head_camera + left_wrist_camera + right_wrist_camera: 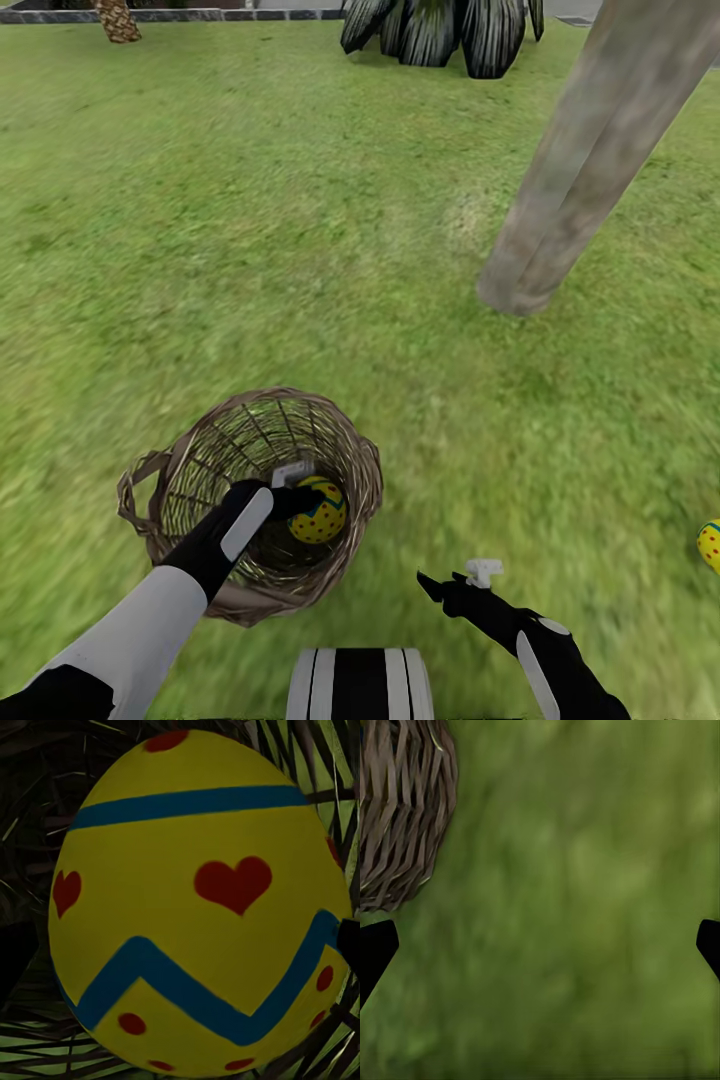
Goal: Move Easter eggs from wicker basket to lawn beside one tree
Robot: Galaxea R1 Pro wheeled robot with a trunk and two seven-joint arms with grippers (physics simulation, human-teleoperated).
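The black left gripper [292, 497] is reaching inside the tan open-weave wicker basket [352, 460] on the bright green lawn [300, 250], its jaws closing around a smooth yellow egg with red dots and blue zigzag [320, 511]. The right gripper [452, 580] is hovering spread wide over grass. Another dotted yellow egg [710, 545] is lying on the grass at the far right.

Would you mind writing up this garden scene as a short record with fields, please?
basket: wicker basket upright on the lawn
egg in basket: one egg visible inside
left tool: left tool down in the basket, at that egg; grip unclear
right tool: right tool open, empty, over grass
other egg: egg on the grass at the picture's right edge
tree: tree trunk beyond the basket, to the right
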